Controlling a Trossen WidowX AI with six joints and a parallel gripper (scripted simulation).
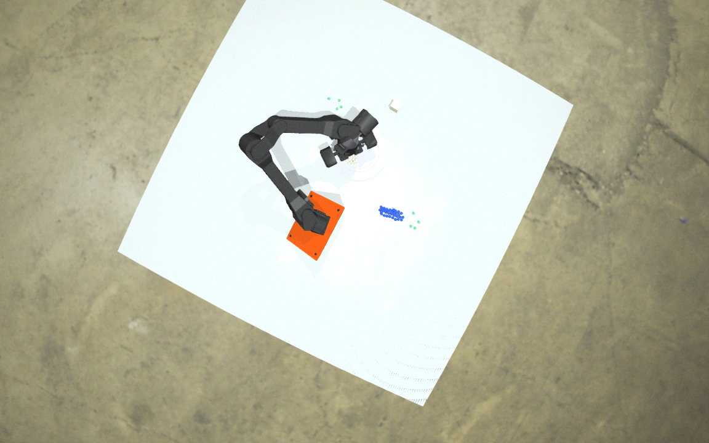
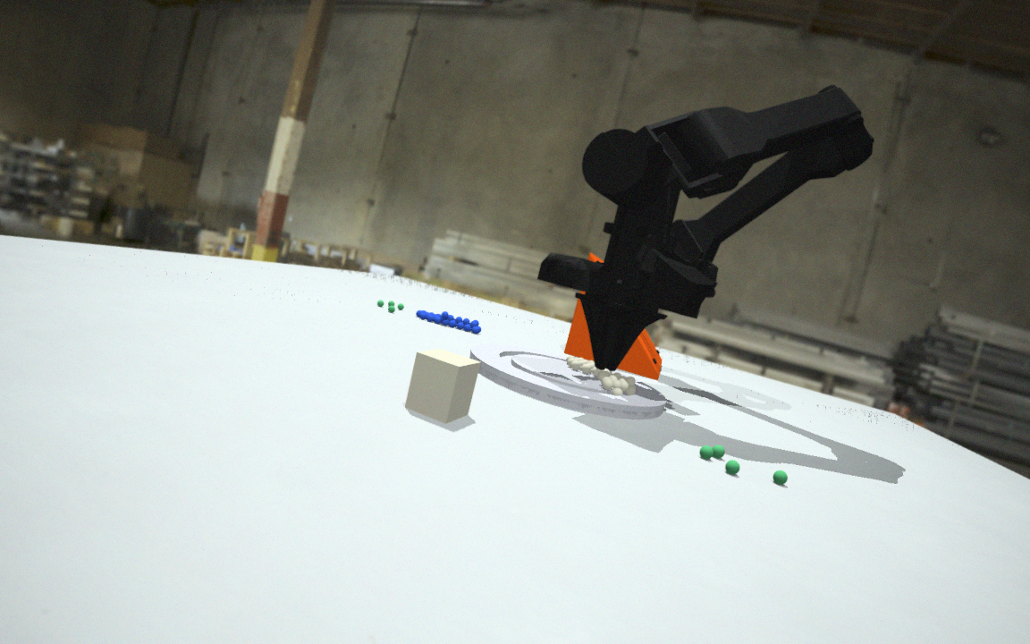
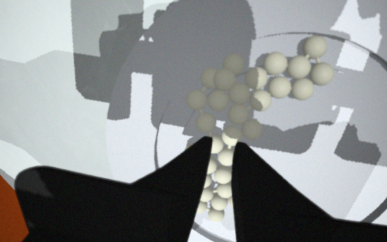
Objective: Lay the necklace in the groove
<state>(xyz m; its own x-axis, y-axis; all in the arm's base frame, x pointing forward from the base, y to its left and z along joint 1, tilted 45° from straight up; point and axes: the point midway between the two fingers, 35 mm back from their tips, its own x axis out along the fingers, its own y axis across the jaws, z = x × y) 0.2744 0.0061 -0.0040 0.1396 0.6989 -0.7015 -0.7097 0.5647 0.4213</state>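
Note:
The pearl bead necklace [image 1: 352,160] [image 2: 619,385] [image 3: 279,87] lies in a bunched, folded cluster on the round bead board [image 2: 535,391] [image 3: 297,188], inside the ring-shaped groove line rather than along it. My gripper [image 2: 605,367] [image 3: 222,147] is low over the board, its fingers nearly together on a narrow double row of pearls. In the wrist view, several pearls spread out beyond the fingertips to the upper right, and a strip of them shows between the fingers. The arm hides part of the board in the top view.
An orange plate [image 1: 312,246] [image 2: 578,340] is under the arm's base. A beige block [image 1: 395,105] [image 2: 440,388] stands near the board. A clump of blue beads [image 1: 391,213] [image 2: 448,321] lies on the table. Loose green beads [image 1: 418,221] [image 2: 780,477] lie in two groups.

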